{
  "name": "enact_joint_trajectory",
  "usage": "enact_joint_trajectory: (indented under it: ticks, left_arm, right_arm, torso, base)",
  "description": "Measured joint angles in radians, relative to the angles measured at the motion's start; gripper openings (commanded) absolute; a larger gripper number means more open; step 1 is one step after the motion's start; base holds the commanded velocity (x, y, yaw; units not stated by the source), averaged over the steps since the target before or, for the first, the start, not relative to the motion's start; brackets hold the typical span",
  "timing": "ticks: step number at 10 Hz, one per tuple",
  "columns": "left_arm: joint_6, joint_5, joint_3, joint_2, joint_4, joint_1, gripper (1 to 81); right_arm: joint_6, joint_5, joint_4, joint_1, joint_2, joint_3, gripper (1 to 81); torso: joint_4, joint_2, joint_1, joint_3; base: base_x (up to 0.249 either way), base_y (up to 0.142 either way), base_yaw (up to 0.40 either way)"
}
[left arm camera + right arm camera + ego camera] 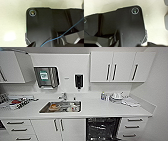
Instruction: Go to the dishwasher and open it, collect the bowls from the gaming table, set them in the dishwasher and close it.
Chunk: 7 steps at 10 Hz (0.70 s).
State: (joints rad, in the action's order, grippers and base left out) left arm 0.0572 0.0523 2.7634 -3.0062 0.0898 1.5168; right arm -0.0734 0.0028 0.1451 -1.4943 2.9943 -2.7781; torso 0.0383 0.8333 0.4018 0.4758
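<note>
I am facing the dishwasher [102, 128], sitting under the bench [100, 109] to the right of the sink; its dark cavity and wire racks are showing, so I judge its door is already down to let me load it. My wrist cameras are looking at pale floor past my own dark plates, and I cannot tell whether either pincer is released or clenched. Dishes are lying in the steel sink [60, 107]. Beyond, white wall cabinets [121, 67] are hanging over the white bench, with a towel dispenser [46, 77] on the wall
</note>
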Motion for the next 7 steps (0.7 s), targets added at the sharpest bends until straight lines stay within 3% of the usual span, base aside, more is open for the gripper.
enact_joint_trajectory:
  ticks: [4,7]
  left_arm:
    - [0.0,-0.001,0.0,0.0,0.0,0.002,81.1]
    - [0.0,0.0,0.0,0.0,0.0,0.002,81.1]
  right_arm:
    - [0.0,-0.003,0.0,-0.002,0.002,0.0,81.1]
    - [0.0,0.003,0.0,0.001,0.005,0.0,81.1]
  torso:
    - [0.0,-0.133,-0.084,-0.019]
    - [0.0,-0.231,-0.148,-0.103]
  base:
    - [0.0,0.0,0.0]
    - [0.0,0.0,0.0]
